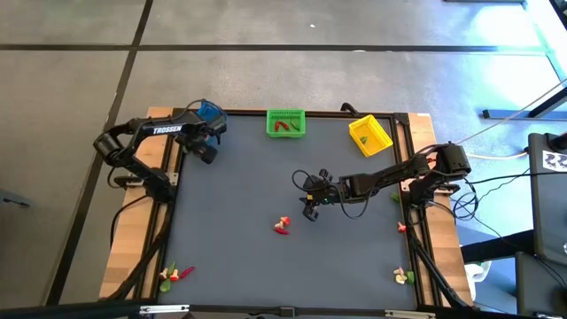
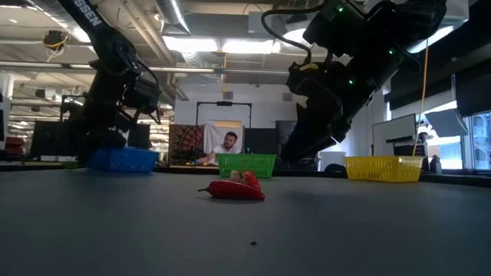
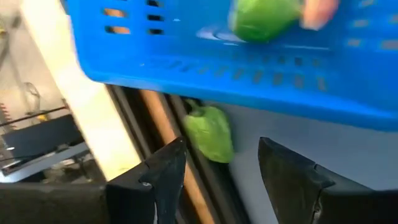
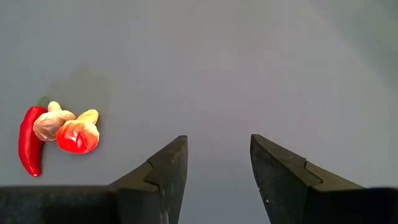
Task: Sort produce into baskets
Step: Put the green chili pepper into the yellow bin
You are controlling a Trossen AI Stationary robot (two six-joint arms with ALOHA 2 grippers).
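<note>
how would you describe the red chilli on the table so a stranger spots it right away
Start at the green basket on the table's far edge and come toward the middle of the dark mat. There a small pile lies alone; the chilli is its long, thin, curved red piece, beside two rounder ones.

left claw (image 3: pixel 214 168) open, right claw (image 4: pixel 214 165) open

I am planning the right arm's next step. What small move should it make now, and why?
Probably shift the right gripper sideways toward the small pile of produce and lower it. Its fingers are open and empty over bare table, and the red chili and two pieces touching it lie off to one side, not between the fingers.
</note>
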